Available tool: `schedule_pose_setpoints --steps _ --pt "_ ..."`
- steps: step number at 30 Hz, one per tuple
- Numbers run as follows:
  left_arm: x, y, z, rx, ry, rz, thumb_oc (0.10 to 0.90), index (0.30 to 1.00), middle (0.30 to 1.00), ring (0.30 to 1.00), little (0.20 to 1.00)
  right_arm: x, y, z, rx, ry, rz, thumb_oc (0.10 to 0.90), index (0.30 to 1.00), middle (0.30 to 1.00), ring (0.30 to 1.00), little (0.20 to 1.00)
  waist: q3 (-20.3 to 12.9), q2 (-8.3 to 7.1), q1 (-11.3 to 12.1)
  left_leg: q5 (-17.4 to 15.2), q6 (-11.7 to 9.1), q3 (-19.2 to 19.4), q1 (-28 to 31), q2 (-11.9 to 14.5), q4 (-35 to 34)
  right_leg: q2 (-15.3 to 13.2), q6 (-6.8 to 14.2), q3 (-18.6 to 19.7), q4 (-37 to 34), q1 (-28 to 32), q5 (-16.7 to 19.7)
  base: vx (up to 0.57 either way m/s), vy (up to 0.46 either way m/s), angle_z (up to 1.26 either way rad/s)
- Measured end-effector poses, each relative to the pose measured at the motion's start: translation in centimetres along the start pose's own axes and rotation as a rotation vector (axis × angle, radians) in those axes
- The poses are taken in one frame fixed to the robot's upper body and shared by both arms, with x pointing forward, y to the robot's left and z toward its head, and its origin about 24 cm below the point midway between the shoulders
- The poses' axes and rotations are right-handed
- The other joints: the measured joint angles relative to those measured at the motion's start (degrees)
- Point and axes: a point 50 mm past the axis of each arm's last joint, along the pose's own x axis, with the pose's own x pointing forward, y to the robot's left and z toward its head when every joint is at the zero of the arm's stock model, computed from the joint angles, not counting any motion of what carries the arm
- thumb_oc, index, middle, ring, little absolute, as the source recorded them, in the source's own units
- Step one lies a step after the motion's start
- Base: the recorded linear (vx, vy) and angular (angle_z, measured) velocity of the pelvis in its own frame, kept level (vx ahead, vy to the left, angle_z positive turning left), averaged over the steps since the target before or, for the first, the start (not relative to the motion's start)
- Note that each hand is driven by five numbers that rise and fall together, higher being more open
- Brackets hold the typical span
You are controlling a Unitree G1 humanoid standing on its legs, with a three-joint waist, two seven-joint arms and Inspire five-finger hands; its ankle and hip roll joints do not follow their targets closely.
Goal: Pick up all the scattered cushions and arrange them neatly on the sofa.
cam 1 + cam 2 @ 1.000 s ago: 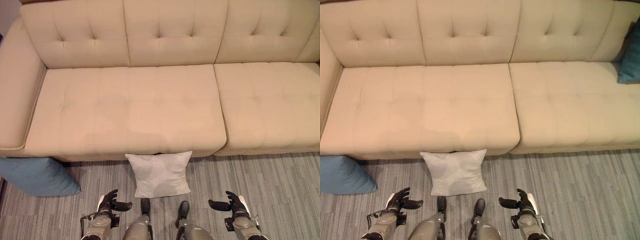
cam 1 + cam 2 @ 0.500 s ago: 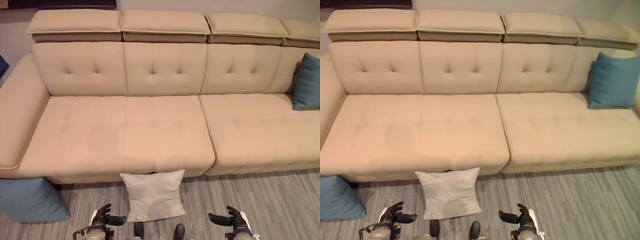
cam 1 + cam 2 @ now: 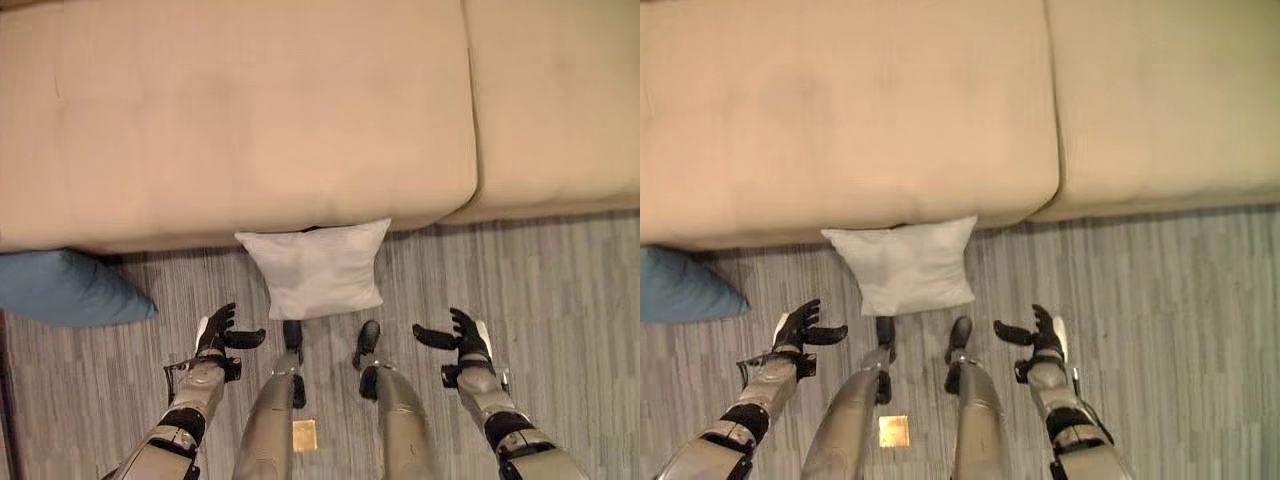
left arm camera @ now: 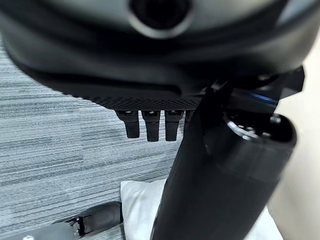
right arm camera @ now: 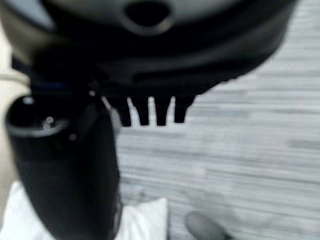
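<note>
Two cushions on the floor — white cushion [image 3: 318, 267] leaning at the sofa [image 3: 240, 110] front, dead ahead between both spread, empty hands; left hand [image 3: 218, 333] slightly nearer than right hand [image 3: 462, 337] — blue cushion [image 3: 70, 289] far left.

Warm, even indoor light, no glare; a soft shadow lies under the beige upholstered sofa [image 3: 240, 120]. Both wrist views are blurred up close.
</note>
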Motion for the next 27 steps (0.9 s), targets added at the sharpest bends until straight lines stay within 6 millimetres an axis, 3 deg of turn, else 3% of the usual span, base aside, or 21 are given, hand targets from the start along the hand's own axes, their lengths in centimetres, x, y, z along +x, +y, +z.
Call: schedule_pose_setpoints --steps 2,4,6,10,11,14,20,27 --pt "0.6 -0.1 2.7 -0.039 -0.081 0.012 0.800 0.900 0.900 0.900 0.900 1.0 -0.5 3.5 0.028 -0.100 -0.027 0.800 0.900 0.900 0.900 0.900 0.70 0.14 -0.03 0.19 -0.05 -0.16 -6.32 0.09 1.71 -0.21 -0.44 0.26 1.85 -6.07 0.27 -0.06 0.028 0.10" --pt "1.2 -0.4 5.2 -0.055 -0.141 0.008 0.800 0.900 0.900 0.900 0.900 1.5 -0.8 6.4 0.070 -0.178 -0.045 0.800 0.900 0.900 0.900 0.900 4.10 -0.11 0.36 0.20 -0.04 -0.11 -7.97 0.15 3.19 -0.19 -1.46 0.41 2.87 -7.73 0.86 -0.07 0.052 -0.01" --pt "1.3 -0.7 6.2 -0.011 -0.180 -0.001 0.800 0.900 0.900 0.900 0.900 1.7 -1.0 7.6 0.074 -0.212 -0.057 0.800 0.900 0.900 0.900 0.900 2.92 -0.48 0.41 -0.96 0.38 -0.09 -12.41 0.17 5.30 -0.58 -1.32 1.10 3.93 -11.99 0.08 -0.02 0.018 -0.05" --pt "1.8 -0.7 12.0 -0.027 -0.334 0.005 0.800 0.900 0.900 0.900 0.900 2.4 -2.6 12.8 0.116 -0.335 -0.118 0.800 0.900 0.900 0.900 0.900 3.28 -0.84 -0.10 -1.42 0.73 -0.25 -22.65 0.04 10.38 -1.56 -1.77 1.39 8.63 -21.67 -0.09 0.00 0.014 0.05" --pt "1.9 -0.5 13.6 -0.044 -0.374 0.016 0.800 0.900 0.900 0.900 0.900 2.4 -2.8 14.3 0.141 -0.372 -0.124 0.800 0.900 0.900 0.900 0.900 4.94 -1.15 -0.13 -1.76 0.77 -0.28 -23.48 0.14 11.58 -1.68 -2.15 1.40 9.41 -22.30 -0.23 0.03 0.026 0.04" --pt "1.5 -0.6 16.5 -0.070 -0.465 0.027 0.800 0.900 0.900 0.900 0.900 1.9 -2.7 17.2 0.181 -0.456 -0.133 0.800 0.900 0.900 0.900 0.900 5.26 -1.47 -0.56 -3.97 1.17 -0.38 -28.00 0.09 16.91 -2.57 -2.62 1.95 13.65 -26.25 -1.60 0.05 0.013 0.02" --pt "0.4 -0.8 20.2 -0.115 -0.601 0.013 0.800 0.900 0.900 0.900 0.900 0.9 -3.9 22.0 0.209 -0.616 -0.152 0.800 0.900 0.900 0.900 0.900 4.54 -1.48 -0.33 -5.61 1.54 -0.50 -38.30 -0.16 23.59 -4.02 -2.97 2.89 19.94 -36.49 -3.70 0.03 0.006 0.06" --pt "-0.1 -1.1 22.0 -0.142 -0.650 0.013 0.800 0.900 0.900 0.900 0.900 0.0 -3.5 23.8 0.215 -0.692 -0.115 0.800 0.900 0.900 0.900 0.900 4.57 -1.49 0.22 -6.22 1.44 -1.33 -44.62 -0.74 27.82 -5.47 -3.69 2.77 24.68 -42.47 -5.14 0.05 -0.011 0.08"
